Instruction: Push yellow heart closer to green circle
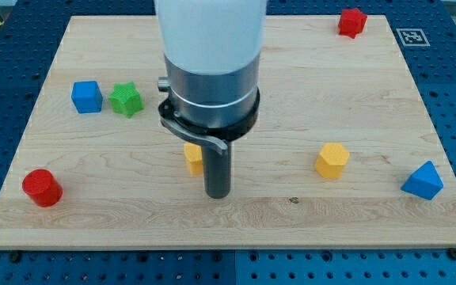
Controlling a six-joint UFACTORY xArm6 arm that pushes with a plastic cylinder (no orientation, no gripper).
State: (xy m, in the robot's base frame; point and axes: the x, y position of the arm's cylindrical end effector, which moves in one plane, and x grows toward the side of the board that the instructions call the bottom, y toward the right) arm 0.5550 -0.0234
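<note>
The wooden tabletop fills nearly the whole frame. Our arm comes next in size: its white and grey body hangs over the upper centre and hides the board behind it. There is no hand to spread or press together here, as the arm ends in a plain dark rod.

Among the blocks, a blue triangle sits at the lower right, with a yellow hexagon-like block to its left. A red cylinder lies at the lower left. A blue cube and a green star stand just beside each other at the upper left, and a red block is at the top right. A small yellow block, half hidden by the rod, shows at centre. We take this for the yellow heart, though we cannot confirm its shape.

Our tip rests on the board just right of and below that yellow block, very near it. We cannot tell whether they touch.

We cannot find the green circle anywhere; it may be hidden behind the arm's body. So we judge that the push is only being set up. The next move calls for locating the circle, then bringing the tip to the heart's far side from it and sliding straight through the block's middle so it does not slip off sideways.
</note>
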